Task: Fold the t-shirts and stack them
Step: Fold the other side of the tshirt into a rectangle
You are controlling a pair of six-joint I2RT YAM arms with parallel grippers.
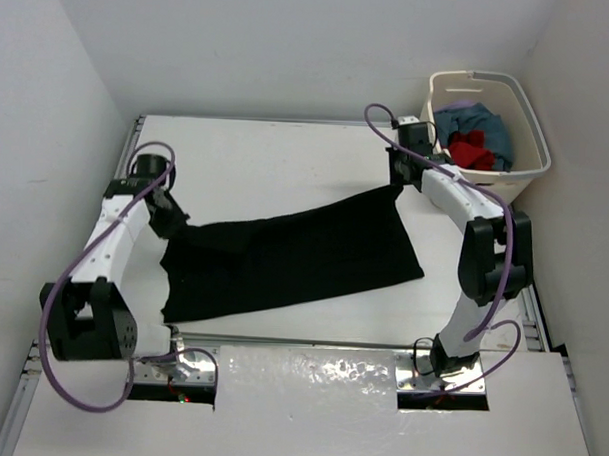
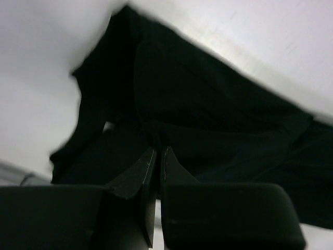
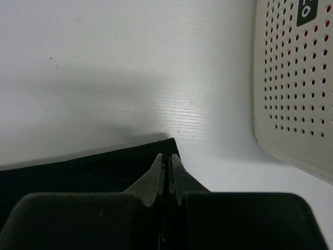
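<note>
While both pincers are clamped on cloth, the step in hand is judged to be spreading the first garment flat ahead of folding.

**Grip state.** The left gripper (image 2: 157, 151) has its jaws pressed together on a bunched part of the black t-shirt (image 1: 293, 258). The right gripper (image 3: 166, 156) is likewise closed to a sliver, pinching a corner of the same shirt.

**Layout.** Between the two pincers the shirt lies stretched across the table (image 1: 287, 152), widening toward the arm bases (its near edge is uneven). To the right of the right pincer stands the laundry basket (image 1: 536, 131), holding the teal-blue t-shirt (image 1: 485, 129) and the red t-shirt (image 1: 471, 152).

**Next move (judgement).**
1. Draw the two held points apart until the cloth lies flat.
2. Lower, release and regrip for the first fold.

The right grip sits at the very tip of the corner, so a slip is possible.

**View comparison.**
- The overhead view alone gives the whole shirt outline, both arms and the basket contents. It does not resolve the jaws.
- The left wrist view shows the closed fingers with wrinkled, blurred cloth ahead.
- The right wrist view shows the corner at the fingertips and the basket's perforated wall beside them, but none of its contents.
</note>
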